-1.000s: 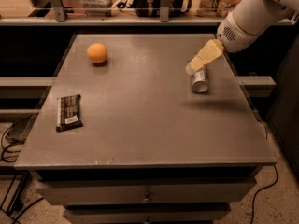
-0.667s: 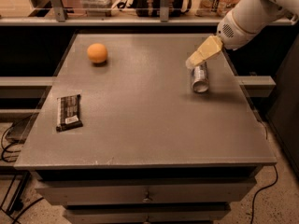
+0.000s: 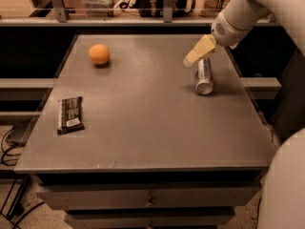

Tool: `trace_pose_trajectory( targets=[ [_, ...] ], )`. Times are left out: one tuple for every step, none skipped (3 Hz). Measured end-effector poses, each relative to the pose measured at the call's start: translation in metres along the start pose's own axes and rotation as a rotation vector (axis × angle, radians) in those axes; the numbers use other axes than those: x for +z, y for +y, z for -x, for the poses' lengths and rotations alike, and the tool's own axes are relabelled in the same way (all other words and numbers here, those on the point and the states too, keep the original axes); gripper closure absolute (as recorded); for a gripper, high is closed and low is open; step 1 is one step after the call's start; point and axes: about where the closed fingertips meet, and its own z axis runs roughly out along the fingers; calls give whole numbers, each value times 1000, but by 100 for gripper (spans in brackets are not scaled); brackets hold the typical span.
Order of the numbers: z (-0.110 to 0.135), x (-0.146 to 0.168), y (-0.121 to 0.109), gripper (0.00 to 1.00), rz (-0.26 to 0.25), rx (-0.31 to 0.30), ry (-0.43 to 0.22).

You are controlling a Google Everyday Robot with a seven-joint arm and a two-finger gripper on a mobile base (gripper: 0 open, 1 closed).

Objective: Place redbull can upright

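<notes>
The redbull can (image 3: 204,75) lies on its side on the right part of the grey table (image 3: 143,128), its shiny round end facing the camera. My gripper (image 3: 194,55), with cream-coloured fingers, hangs just above and behind the can's far end, coming in from the white arm at the upper right. It holds nothing that I can see.
An orange (image 3: 99,54) sits at the back left of the table. A dark snack bar (image 3: 69,114) lies near the left edge. A shelf with rails and clutter runs behind the table. Drawers are below the front edge. A white part of the robot fills the lower right corner.
The gripper has drawn back from the can's far end. The can, orange and snack bar have not moved.
</notes>
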Motion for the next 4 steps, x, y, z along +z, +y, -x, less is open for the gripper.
trace_pose_trajectory(
  targets=[
    [4, 18, 0, 0, 2, 16, 43],
    [4, 34, 5, 16, 12, 21, 78],
    [2, 45, 8, 39, 18, 29, 110],
    [4, 44, 11, 63, 0, 27, 129]
  ],
)
